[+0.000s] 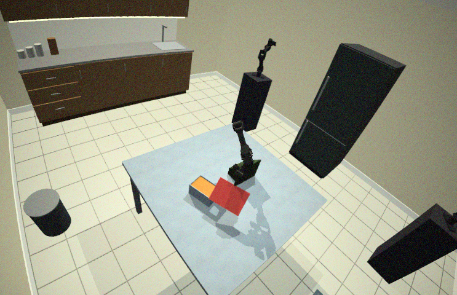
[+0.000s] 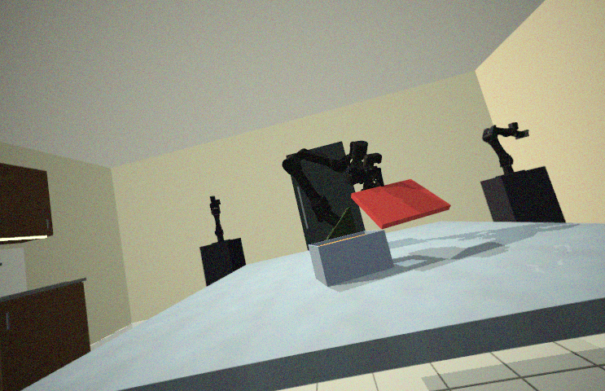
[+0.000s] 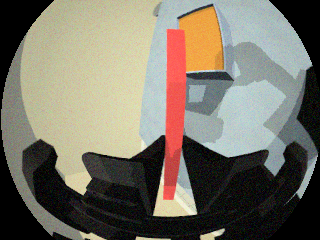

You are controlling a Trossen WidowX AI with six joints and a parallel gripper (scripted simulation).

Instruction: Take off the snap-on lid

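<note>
1 red lid (image 1: 230, 196) (image 2: 401, 203) (image 3: 175, 107) clamped in end effector (image 2: 373, 184) (image 3: 174, 139), tilted

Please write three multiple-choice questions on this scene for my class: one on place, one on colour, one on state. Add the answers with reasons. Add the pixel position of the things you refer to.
1. Where is the lid (image 1: 229, 196) (image 2: 400, 203) (image 3: 175, 105)?
A. Flat on the table (image 1: 173, 160) (image 2: 210, 322)
B. Held above the table
C. On the floor

2. What colour is the inside of the box (image 1: 202, 195) (image 2: 358, 260) (image 3: 227, 50)?
A. Green
B. White
C. Orange

3. What is the gripper (image 2: 375, 186) (image 3: 174, 139) doing?
A. Gripping the lid
B. Standing wide open
C. Gripping the box

1: B, the exterior view shows it raised.
2: C, orange shows through the open top.
3: A, the wrist view shows the lid's edge between the fingers.
</note>
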